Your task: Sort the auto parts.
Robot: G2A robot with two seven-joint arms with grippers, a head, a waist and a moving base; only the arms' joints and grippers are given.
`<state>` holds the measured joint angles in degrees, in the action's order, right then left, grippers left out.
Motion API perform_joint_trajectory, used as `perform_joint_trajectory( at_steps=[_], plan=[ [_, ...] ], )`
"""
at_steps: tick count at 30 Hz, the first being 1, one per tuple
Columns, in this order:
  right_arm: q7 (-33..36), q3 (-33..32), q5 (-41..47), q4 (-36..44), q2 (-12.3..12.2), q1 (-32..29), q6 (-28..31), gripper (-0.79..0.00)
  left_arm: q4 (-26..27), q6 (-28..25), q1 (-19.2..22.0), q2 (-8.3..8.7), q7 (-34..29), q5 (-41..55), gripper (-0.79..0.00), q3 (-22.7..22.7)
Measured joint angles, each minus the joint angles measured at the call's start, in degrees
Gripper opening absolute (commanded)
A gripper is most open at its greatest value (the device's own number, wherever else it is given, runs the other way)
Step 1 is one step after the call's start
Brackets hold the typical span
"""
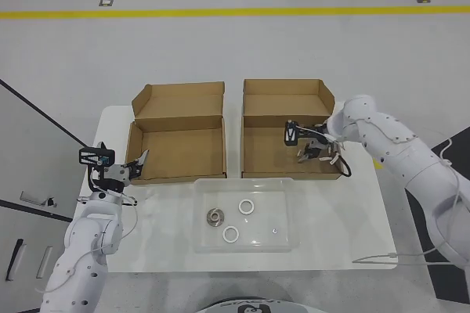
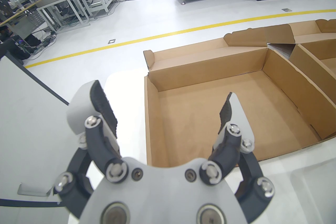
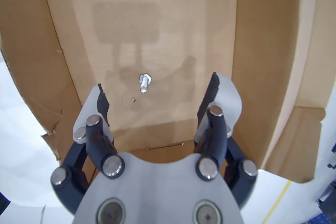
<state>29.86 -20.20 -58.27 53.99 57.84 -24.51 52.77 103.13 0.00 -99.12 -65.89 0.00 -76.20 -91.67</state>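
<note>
Hovering right tool (image 3: 157,89), agape, above bolt (image 3: 144,82)

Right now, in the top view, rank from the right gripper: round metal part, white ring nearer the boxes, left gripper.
1. White ring nearer the boxes, middle of tray.
2. Round metal part, tray's left.
3. Left gripper, beside left box.
</note>
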Motion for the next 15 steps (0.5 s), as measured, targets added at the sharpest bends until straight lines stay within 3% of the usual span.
perform_joint_trajectory(
  at_steps=[7,15],
  plan=[
    [0.1,-3.9,0.4,4.6,-2.7,-1.5,0.6,0.0,0.0,0.0,0.0,0.0,0.0,0.0,0.0,0.0],
    [1.3,-11.0,1.3,14.5,-8.1,-5.4,3.7,0.0,0.0,0.0,0.0,0.0,0.0,0.0,0.0,0.0]
  ],
)
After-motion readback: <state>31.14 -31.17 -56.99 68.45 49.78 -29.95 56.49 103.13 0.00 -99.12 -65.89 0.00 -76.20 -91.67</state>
